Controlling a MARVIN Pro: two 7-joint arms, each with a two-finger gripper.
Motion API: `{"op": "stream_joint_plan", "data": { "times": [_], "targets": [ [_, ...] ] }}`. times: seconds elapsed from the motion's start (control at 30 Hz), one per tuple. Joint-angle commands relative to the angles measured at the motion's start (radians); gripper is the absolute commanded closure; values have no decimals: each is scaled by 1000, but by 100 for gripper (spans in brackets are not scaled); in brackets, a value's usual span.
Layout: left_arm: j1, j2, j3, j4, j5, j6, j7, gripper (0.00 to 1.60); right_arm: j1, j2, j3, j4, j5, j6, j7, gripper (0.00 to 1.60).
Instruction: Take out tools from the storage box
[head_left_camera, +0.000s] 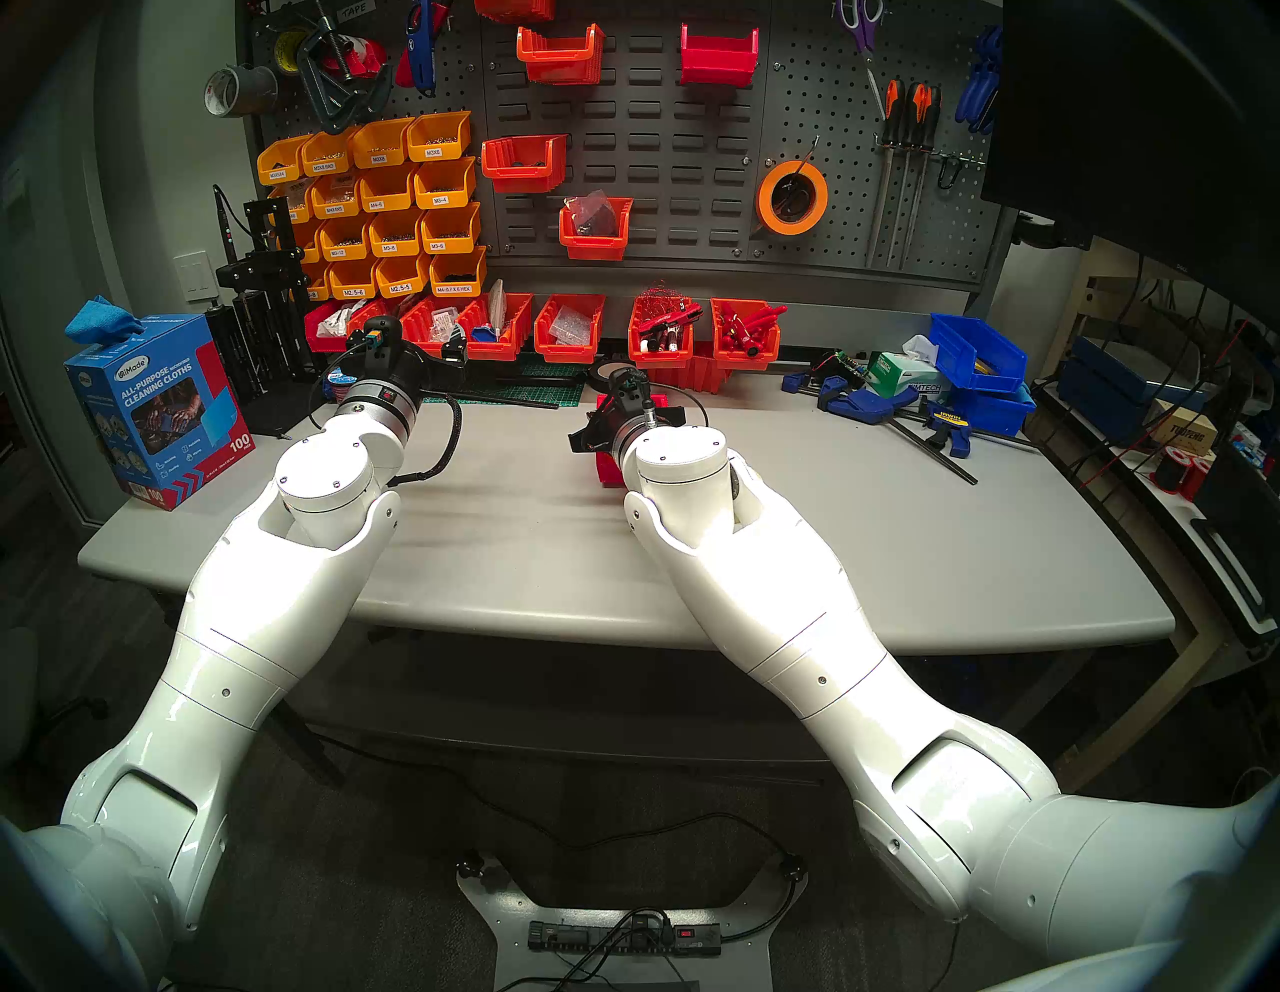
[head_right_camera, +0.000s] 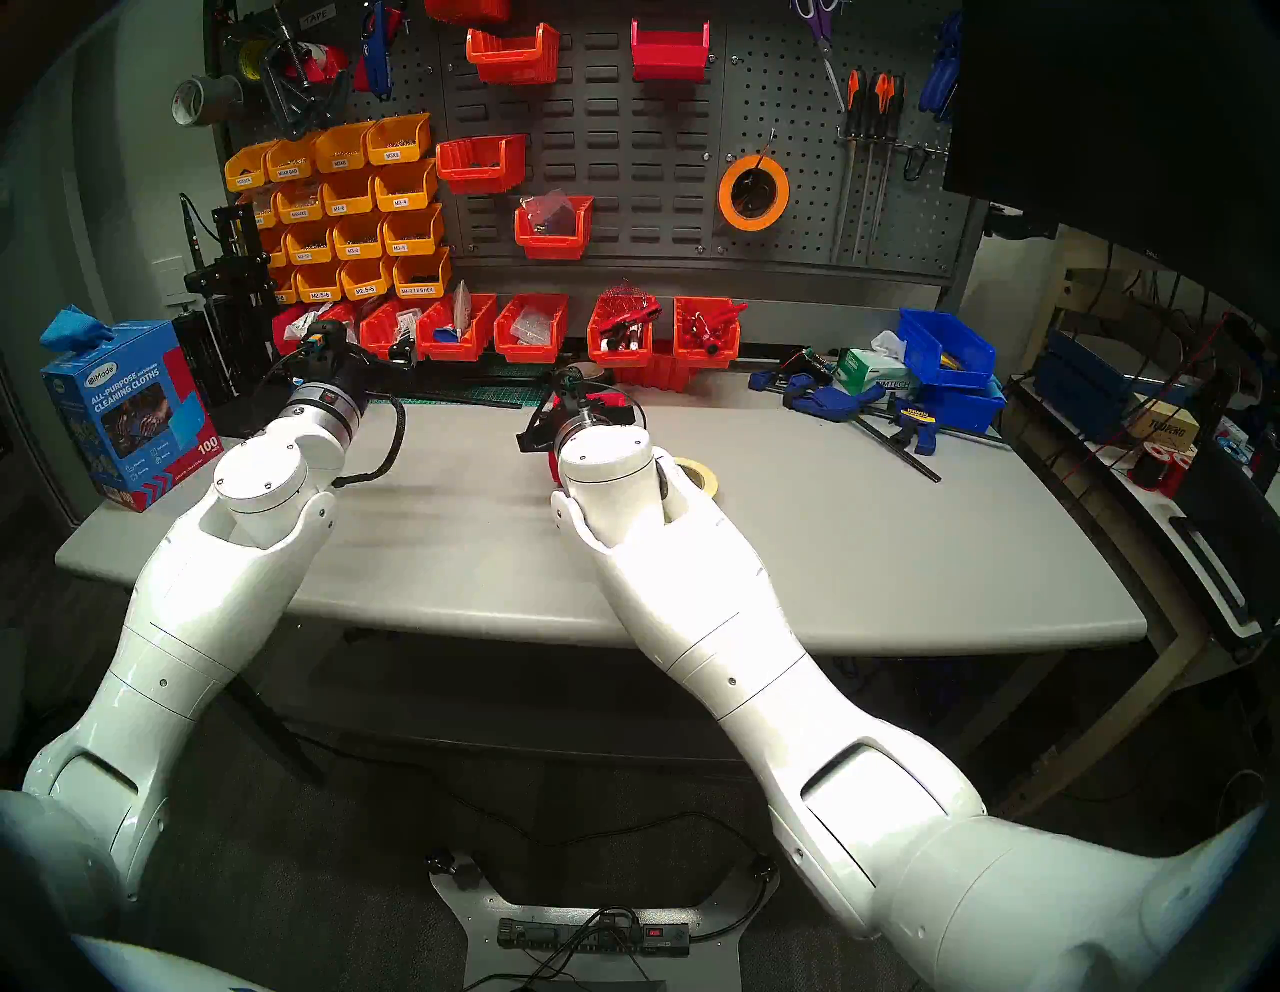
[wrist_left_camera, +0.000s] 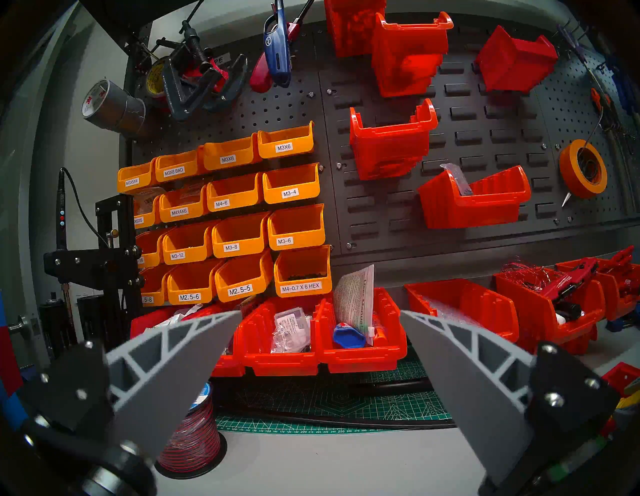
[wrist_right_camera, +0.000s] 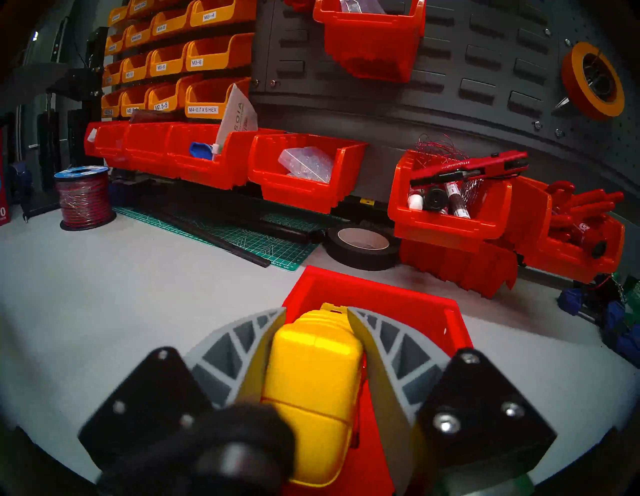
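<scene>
- One yellow tape measure (wrist_right_camera: 311, 377) sits in the single red box (wrist_right_camera: 377, 294) mid-tabletop (head_left_camera: 866, 554).
- Right end effector (wrist_right_camera: 317, 311): fingers against both sides of it, gripping.
- Left end effector (wrist_left_camera: 320, 315): open, empty, raised.
- One cream tape roll (head_right_camera: 699, 472) lies beside the box, half hidden by the right arm.
- One black tape roll (wrist_right_camera: 362, 247) behind.
</scene>
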Motion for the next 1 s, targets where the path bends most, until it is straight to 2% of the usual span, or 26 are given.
{"op": "stream_joint_plan", "data": {
  "times": [0.0,0.03,0.1,0.17,0.23,0.3,0.63,0.97],
  "targets": [
    [-15,2,-7,-8,0,0,-1,0,-12,5,-3,-3,-4,-3,-6,107],
    [-15,2,-7,-8,0,0,-1,0,-13,5,-3,-3,-4,-4,-6,114],
    [-15,2,-7,-8,0,0,-1,0,-14,6,-3,-4,-4,-5,-8,116],
    [-15,2,-7,-8,0,0,-1,0,-16,8,-4,-6,-5,-9,-9,125],
    [-15,2,-7,-8,0,0,-1,0,-17,12,-3,-9,-5,-11,-8,151],
    [-15,2,-7,-8,0,0,-1,0,-17,15,-3,-14,-7,-11,-8,160],
    [-15,2,-7,-8,0,0,-1,0,-15,21,-4,-33,-11,-26,-12,160],
    [-15,2,-7,-8,0,0,-1,0,-13,40,-12,-58,-24,-87,-3,160]
  ]
}}
